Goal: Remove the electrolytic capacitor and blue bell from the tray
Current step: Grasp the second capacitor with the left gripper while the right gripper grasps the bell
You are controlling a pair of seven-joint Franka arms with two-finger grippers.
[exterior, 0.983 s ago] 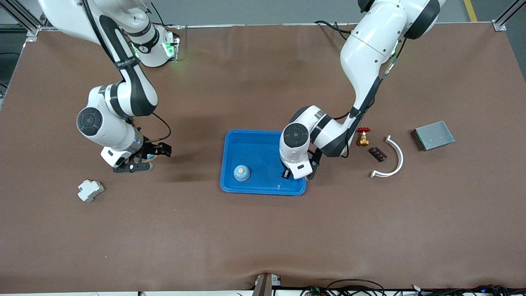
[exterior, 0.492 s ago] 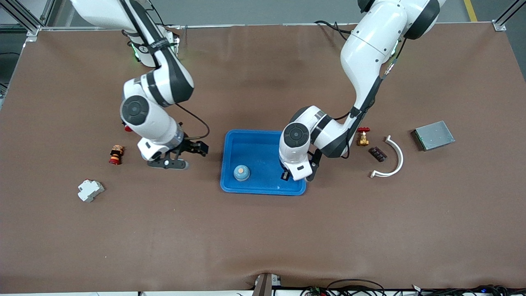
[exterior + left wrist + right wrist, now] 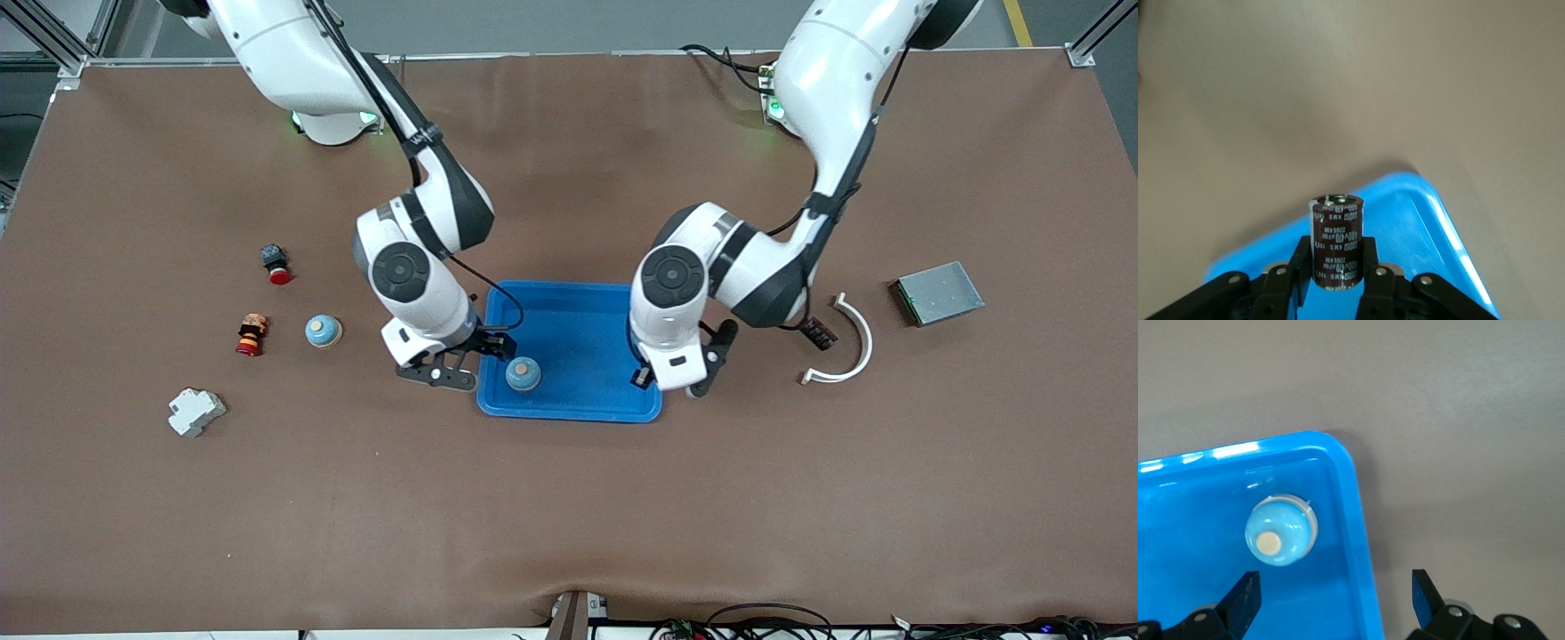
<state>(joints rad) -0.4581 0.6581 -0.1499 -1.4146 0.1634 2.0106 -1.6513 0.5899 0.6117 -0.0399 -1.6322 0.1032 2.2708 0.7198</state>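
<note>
A blue tray [image 3: 569, 411] lies mid-table with a light-blue bell [image 3: 523, 373] in it. A second bell [image 3: 323, 331] stands on the table toward the right arm's end. My left gripper [image 3: 642, 378] is over the tray's edge at the left arm's end. In the left wrist view it [image 3: 1335, 257] is shut on a dark brown capacitor [image 3: 1336, 233], held upright over a tray corner [image 3: 1425, 213]. My right gripper [image 3: 476, 363] is open and empty. In the right wrist view it [image 3: 1333, 593] straddles the tray's rim [image 3: 1358, 520], with the tray's bell [image 3: 1281, 530] just beside it.
A red push-button [image 3: 277, 264], a red-and-orange part [image 3: 251, 334] and a white breaker [image 3: 196, 412] lie toward the right arm's end. A dark terminal block [image 3: 818, 332], a white curved strip [image 3: 849, 342] and a grey metal box [image 3: 938, 292] lie toward the left arm's end.
My right gripper has moved from over the table bell to the tray's edge, leaving that bell uncovered on the table. My left gripper has shifted slightly toward the left arm's end with the capacitor.
</note>
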